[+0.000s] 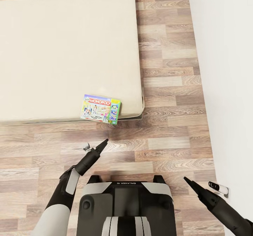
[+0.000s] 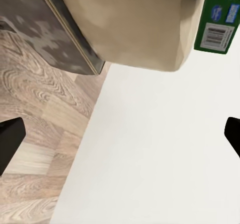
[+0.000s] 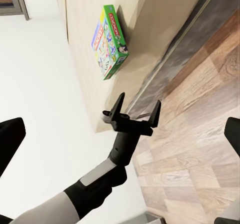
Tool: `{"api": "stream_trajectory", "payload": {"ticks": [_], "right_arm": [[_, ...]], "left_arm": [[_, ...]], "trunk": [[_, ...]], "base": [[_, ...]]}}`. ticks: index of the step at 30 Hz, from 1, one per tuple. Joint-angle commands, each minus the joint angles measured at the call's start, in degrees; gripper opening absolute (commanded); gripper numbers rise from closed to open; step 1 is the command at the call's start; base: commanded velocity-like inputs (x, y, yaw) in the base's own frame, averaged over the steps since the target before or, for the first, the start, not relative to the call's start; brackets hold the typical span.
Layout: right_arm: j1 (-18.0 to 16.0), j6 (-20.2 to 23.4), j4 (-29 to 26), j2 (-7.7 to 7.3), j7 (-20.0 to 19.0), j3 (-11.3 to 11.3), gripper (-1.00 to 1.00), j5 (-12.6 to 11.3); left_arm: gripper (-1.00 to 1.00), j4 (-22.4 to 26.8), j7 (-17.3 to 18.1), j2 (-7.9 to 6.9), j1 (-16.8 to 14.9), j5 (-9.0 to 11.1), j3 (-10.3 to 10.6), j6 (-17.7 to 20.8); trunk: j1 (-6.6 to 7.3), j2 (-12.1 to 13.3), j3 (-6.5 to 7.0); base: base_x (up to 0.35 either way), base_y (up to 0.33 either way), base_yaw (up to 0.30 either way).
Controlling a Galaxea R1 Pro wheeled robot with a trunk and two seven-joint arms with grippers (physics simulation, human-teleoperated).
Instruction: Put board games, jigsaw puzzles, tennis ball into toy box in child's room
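We see a green-edged board game (image 1: 101, 109) lying flat on the bed (image 1: 66, 50), at its near corner by the wood floor (image 1: 168, 88). The left gripper (image 1: 95, 145) hangs just short of that corner — fingers (image 3: 118, 107) spread wide, holding nothing. The right gripper (image 1: 188, 181) is off to the side, near the white wall (image 1: 228, 71) — we cannot tell its opening.

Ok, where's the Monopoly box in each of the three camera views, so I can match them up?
Head view: Monopoly box lies at the bed's near right corner.
Left wrist view: only its green barcoded edge, past the mattress corner.
Right wrist view: whole box on the mattress, beyond the open left gripper.
Shared landmark: the mattress corner.
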State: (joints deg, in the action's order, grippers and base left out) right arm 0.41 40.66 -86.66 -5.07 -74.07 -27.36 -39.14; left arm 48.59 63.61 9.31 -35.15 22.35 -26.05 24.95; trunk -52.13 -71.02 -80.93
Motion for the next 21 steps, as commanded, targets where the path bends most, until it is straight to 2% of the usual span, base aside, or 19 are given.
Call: {"api": "stream_trajectory", "payload": {"ticks": [1, 11, 16, 17, 21], "right_arm": [[0.0, 0.5, -0.1, -0.04, 0.0, -0.3, 1.00, -0.3], [0.2, 0.8, -0.6, -0.13, -0.2, -4.1, 1.00, -0.7], [0.2, 0.8, -0.9, 0.19, -0.2, -4.9, 1.00, -0.6], [0.2, 0.8, -0.9, 0.19, -0.2, -4.9, 1.00, -0.6], [0.2, 0.7, -1.0, 0.22, -0.2, -5.1, 1.00, -0.5]], "left_arm": [[1.00, 0.0, -0.1, 0.08, 0.0, 0.1, -0.2, 0.4], [1.00, 0.2, -3.0, 0.23, 0.0, 0.8, -0.3, -1.9], [1.00, 0.1, -3.6, 0.26, 0.0, 3.5, -0.3, -2.3], [1.00, 0.1, -3.6, 0.26, 0.0, 3.5, -0.3, -2.3], [1.00, -0.1, -3.8, 0.25, 0.0, 6.0, -0.2, -2.5]], "trunk": [[-0.01, 0.0, -0.02], [-0.01, 0.0, -0.02], [-0.01, 0.0, -0.02], [-0.01, 0.0, -0.02], [-0.01, 0.0, -0.02]], "base": [[0.000, 0.000, 0.000], [0.000, 0.000, 0.000], [0.000, 0.000, 0.000], [0.000, 0.000, 0.000], [0.000, 0.000, 0.000]]}}
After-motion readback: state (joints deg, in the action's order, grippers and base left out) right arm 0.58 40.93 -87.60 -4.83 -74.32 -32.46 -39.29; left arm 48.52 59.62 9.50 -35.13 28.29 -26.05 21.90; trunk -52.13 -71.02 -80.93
